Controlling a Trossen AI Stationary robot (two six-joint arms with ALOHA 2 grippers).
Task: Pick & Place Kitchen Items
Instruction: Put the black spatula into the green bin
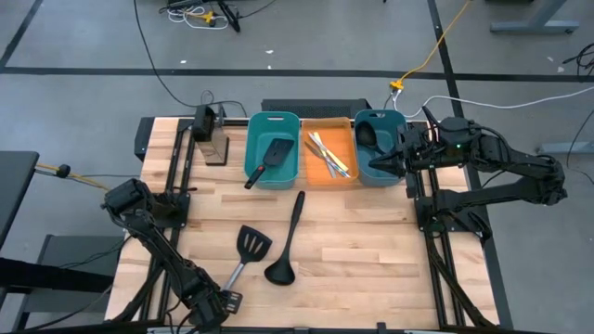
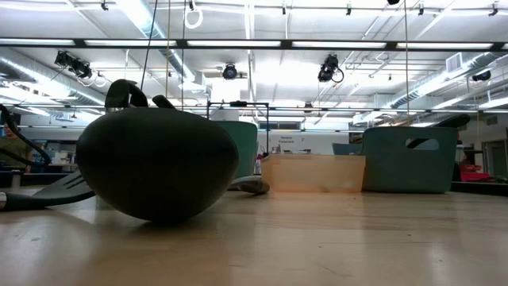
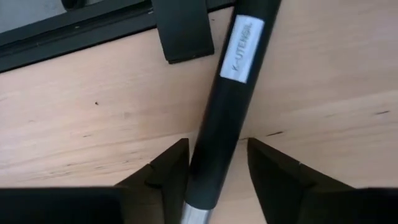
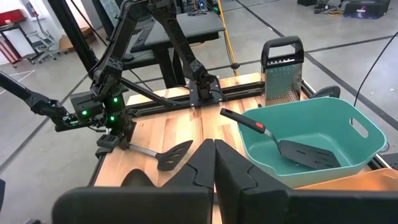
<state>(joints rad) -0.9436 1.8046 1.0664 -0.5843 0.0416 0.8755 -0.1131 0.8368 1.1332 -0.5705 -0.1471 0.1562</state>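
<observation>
Left gripper [image 1: 225, 300] sits low at the near-left edge of the pale wooden table [image 1: 362, 250], fingers [image 3: 163, 180] either side of the black handle of the black slotted spatula w/ metal shank [image 1: 247, 252]. In the left wrist view the handle, w/ a white label, runs between the two dark fingers w/ slim gaps each side, so jaws are narrow around it but not seen pressing on it. The spatula lies flat on the table, head pointing toward the bins.

Just right of it lies a black long-handled ladle [image 1: 286, 243], bowl near, handle angled away toward the bins; not touching the spatula. In the low view its bowl fills the left foreground.

Along the far edge, L to R: a metal box grater [image 1: 212, 139] standing upright; a teal rectangular plastic bin [image 1: 255, 148] holding a second black slotted spatula [image 1: 268, 160], handle leaning over the near rim; an orange rectangular bin [image 1: 311, 173] w/ thin yellow, white and teal sticks [image 1: 329, 153] lying in it; a second teal bin [image 1: 390, 117] w/ a dark utensil [image 1: 368, 134] inside, type unclear.

Right gripper [image 1: 379, 161] hovers over that right teal bin, fingers [image 4: 236, 168] pressed together, holding nothing.
</observation>
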